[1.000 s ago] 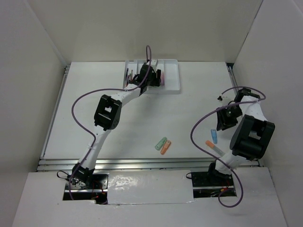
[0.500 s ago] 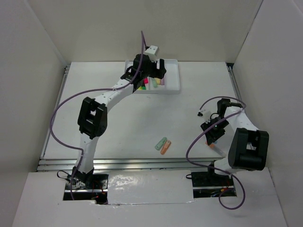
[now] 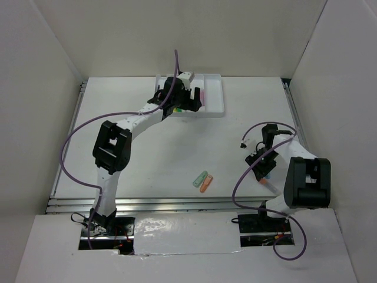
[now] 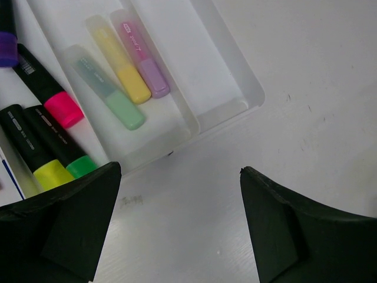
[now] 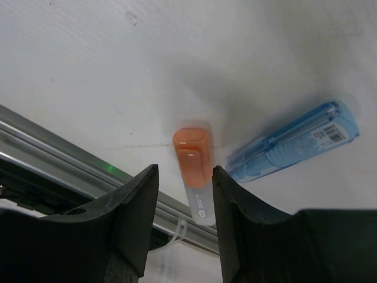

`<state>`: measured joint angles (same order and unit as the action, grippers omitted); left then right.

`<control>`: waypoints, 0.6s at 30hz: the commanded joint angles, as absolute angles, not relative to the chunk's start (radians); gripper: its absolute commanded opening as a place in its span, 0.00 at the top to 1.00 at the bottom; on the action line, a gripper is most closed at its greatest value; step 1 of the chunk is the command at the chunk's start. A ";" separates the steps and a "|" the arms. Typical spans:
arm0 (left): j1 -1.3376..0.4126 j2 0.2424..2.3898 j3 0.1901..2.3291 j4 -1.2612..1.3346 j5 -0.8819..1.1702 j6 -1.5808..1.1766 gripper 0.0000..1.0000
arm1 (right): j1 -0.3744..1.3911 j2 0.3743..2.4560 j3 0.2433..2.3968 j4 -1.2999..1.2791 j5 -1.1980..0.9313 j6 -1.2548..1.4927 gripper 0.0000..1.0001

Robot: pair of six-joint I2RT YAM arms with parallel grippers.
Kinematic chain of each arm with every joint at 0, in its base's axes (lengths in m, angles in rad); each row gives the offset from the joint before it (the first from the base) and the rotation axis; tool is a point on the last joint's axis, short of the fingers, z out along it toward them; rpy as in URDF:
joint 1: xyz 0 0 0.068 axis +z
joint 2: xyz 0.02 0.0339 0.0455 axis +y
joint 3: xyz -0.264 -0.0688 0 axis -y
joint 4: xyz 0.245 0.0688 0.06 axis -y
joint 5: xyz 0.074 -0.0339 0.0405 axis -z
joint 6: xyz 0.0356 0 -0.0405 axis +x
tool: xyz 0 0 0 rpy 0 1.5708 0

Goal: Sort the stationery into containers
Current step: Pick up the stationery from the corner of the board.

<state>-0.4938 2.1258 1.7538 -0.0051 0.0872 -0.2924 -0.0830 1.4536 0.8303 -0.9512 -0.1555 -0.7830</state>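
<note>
1. The bit that matters: the right gripper (image 5: 184, 200) hangs directly over the short pastel-orange marker (image 5: 192, 150), down by the table's front rail. Its jaws are about half open, one finger on each side. The marker's long axis runs straight along the gap, so closing would squeeze it across its width.
2. Nothing looks gripped yet. The wrist view is tight though, so I can't rule out a pad brushing it.
3. The translucent blue marker (image 5: 294, 141) lies angled just beside one finger, its end nearly touching the orange one. I'd guess that's what gets bumped.
4. The left gripper (image 4: 179, 194) is spread wide and holds nothing. It hovers at the near edge of the white four-compartment plastic tray (image 4: 250, 97), far across the table.
5. One tray compartment has a pastel green marker (image 4: 109, 88), a pastel yellow marker (image 4: 121, 65) and a pink-and-lilac marker (image 4: 141, 56) side by side.
6. The next compartment holds a pink-capped black highlighter (image 4: 44, 88), a yellow-capped black highlighter (image 4: 32, 153) and a green-capped black highlighter (image 4: 62, 144).
7. Loose mid-table, between the arms: a loose green marker (image 3: 201, 178) touching a loose orange marker (image 3: 206, 184).
</note>
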 commanded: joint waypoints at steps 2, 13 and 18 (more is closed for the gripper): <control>-0.482 2.051 1.746 0.009 0.120 -0.314 0.05 | -0.057 1.482 0.831 -0.893 -0.132 -0.779 0.51; -0.465 2.029 1.710 0.003 0.120 -0.316 0.04 | 0.021 1.537 0.779 -0.819 -0.058 -0.776 0.57; -0.460 2.016 1.703 0.003 0.117 -0.316 0.04 | 0.035 1.551 0.790 -0.822 -0.057 -0.772 0.69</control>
